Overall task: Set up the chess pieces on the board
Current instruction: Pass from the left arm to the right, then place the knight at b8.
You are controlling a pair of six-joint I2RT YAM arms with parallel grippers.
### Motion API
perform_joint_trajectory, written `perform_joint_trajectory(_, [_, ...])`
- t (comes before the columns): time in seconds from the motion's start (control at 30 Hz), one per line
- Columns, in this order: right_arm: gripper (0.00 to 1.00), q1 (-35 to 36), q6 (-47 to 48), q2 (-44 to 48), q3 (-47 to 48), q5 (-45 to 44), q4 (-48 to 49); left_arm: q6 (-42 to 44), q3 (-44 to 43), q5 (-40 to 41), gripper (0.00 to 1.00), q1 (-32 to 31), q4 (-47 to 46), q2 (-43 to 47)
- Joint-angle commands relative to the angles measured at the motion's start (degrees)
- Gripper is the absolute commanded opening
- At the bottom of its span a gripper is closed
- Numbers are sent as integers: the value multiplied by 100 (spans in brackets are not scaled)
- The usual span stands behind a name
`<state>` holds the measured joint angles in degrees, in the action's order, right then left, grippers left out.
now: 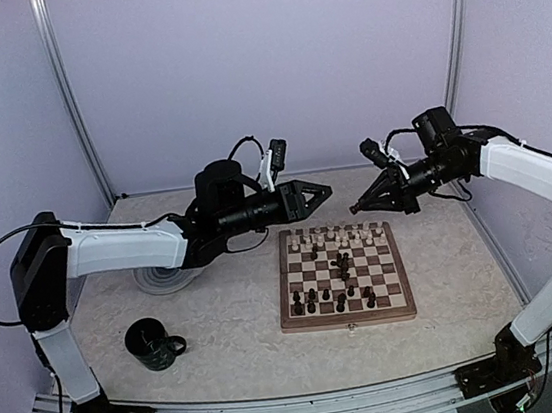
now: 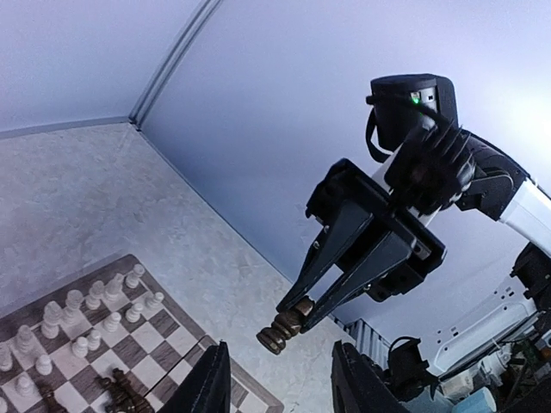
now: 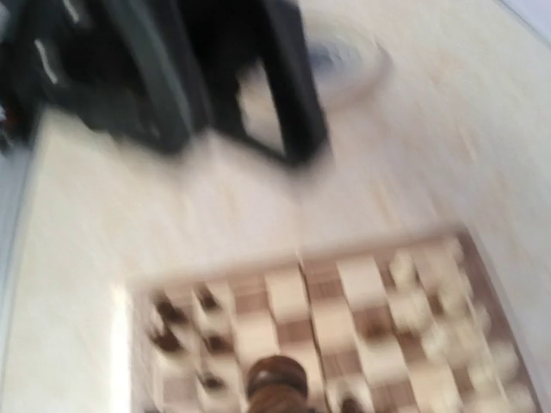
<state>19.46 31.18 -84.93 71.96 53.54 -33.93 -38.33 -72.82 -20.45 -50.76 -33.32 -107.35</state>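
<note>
Left wrist view showed your right gripper (image 2: 297, 311) closed tight on a dark piece (image 2: 280, 334). It pinched the piece by its head at the very fingertips, which left the wide base free to be stood on a square. The piece's long axis ran in line with the fingers, base pointing away from them, down and toward the left arm, tilted rather than upright. It hung in the air near the far edge of the board (image 1: 283, 296), touching nothing else. Your left gripper (image 1: 325, 193) faced it tip to tip, jaws parted with nothing between them. Cream pieces (image 1: 332, 234) lined the far rows and dark pieces (image 1: 342, 264) stood scattered over the middle and near squares, so I judged you had much sorting left.
</note>
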Motion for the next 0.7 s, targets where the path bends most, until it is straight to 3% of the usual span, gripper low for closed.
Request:
perform_joint_trajectory(0.0, [4,184,1367,285,-103,-1645,-1427,1146,70,526,41,128,1713,539])
perform_joint_trajectory(0.2, [4,804,1838,617,-804,-2882,-1910,1534,251,798,42,295,2210,907])
perform_joint_trajectory(0.43, [5,1643,1603,505,-1412,-3562,-1883,1587,207,889,42,356,2295,1021])
perform_joint_trajectory(0.67, [5,1948,1388,324,-1608,-3866,-1683,1504,215,743,42,357,2295,962])
